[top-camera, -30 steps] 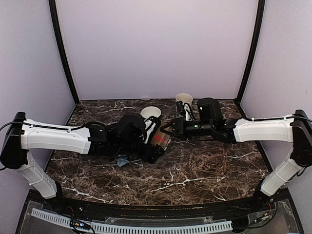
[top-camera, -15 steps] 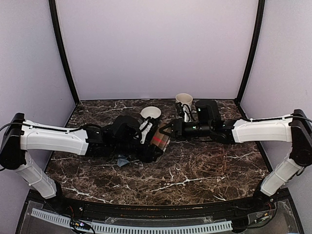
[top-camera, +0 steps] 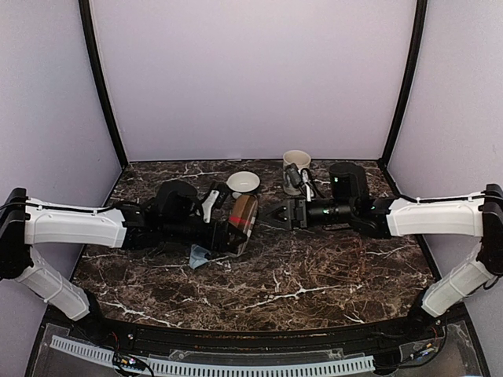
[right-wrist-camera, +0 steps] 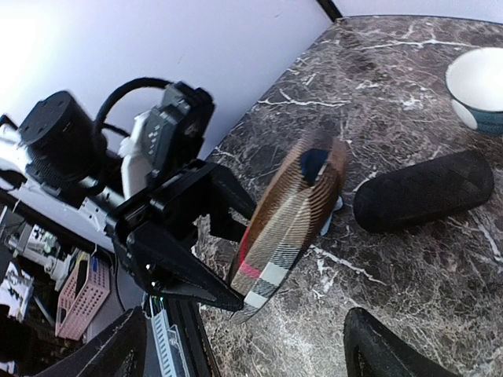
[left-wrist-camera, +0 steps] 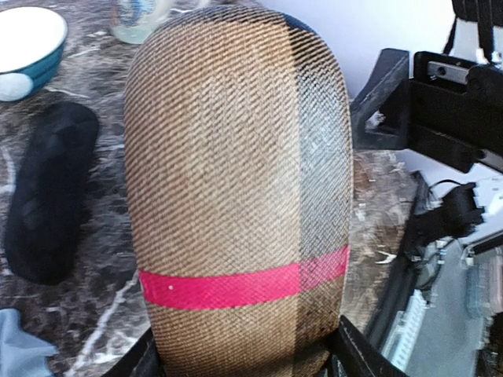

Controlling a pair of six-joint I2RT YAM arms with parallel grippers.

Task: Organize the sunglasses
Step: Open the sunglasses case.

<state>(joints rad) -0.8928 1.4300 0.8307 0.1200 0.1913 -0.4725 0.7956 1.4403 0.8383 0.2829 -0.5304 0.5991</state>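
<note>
Left claw (right-wrist-camera: pixel 240 259) pinches lower end of brown striped case (left-wrist-camera: pixel 236 196), pink band just above grip, case tilted above marble surface (top-camera: pixel 314 275). Right claw (top-camera: pixel 277 214) spread wide, facing case from just beside it, not touching. Black case (right-wrist-camera: pixel 424 191) lies flat near white bowl (right-wrist-camera: pixel 479 86). Blue cloth (top-camera: pixel 198 255) beside left arm. Whereabouts of sunglasses cannot be told.

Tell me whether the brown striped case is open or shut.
Shut, it seems: the brown striped case, clamped in the left gripper, shows no gap along its edge in either wrist view.
</note>
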